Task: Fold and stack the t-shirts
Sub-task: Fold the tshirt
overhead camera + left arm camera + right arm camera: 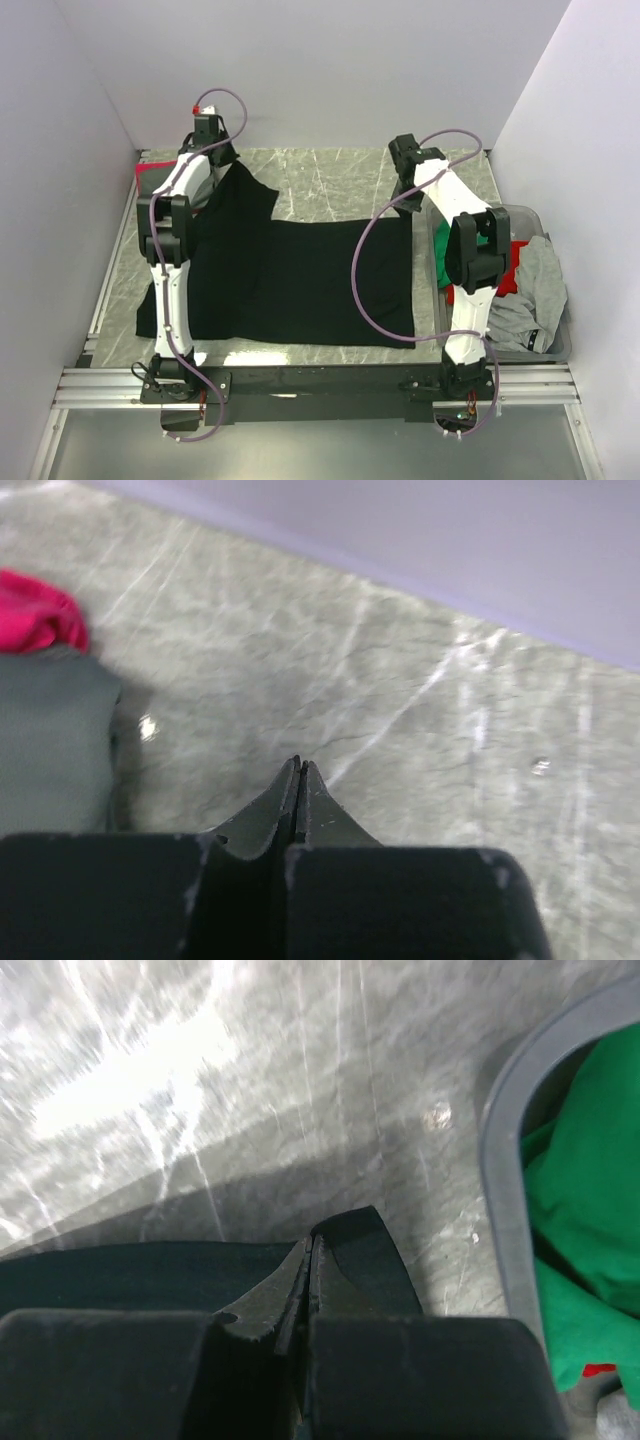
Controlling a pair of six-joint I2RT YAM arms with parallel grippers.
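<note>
A large black t-shirt (pixel 300 280) lies spread across the middle of a grey marbled table (pixel 330 185). Its body is flat, and its near hem runs along the near edge by the arm bases. Its far-left part angles up and back toward the left gripper (pixel 300 768).

In the left wrist view that gripper's two black fingers are pressed together at the tips over bare marble. The pinch itself cannot be seen there, but in the overhead view the black cloth runs right up to the gripper.

The right gripper (pixel 312 1242) is at the shirt's far-right corner. Its fingers are closed, with black cloth at the tips on both sides.

At the table's far-left corner, beside the left gripper, a folded dark grey shirt (pixel 50 745) lies flat. A red shirt (pixel 35 615) sits just behind it, touching it.

A clear grey plastic bin (pixel 528 211) stands along the right edge of the table, just beside the black t-shirt. In it are a green shirt (pixel 590 1190), a second red shirt (pixel 508 283) and a crumpled light grey shirt (pixel 535 295). The light grey one spills toward the bin's near-right side.
</note>
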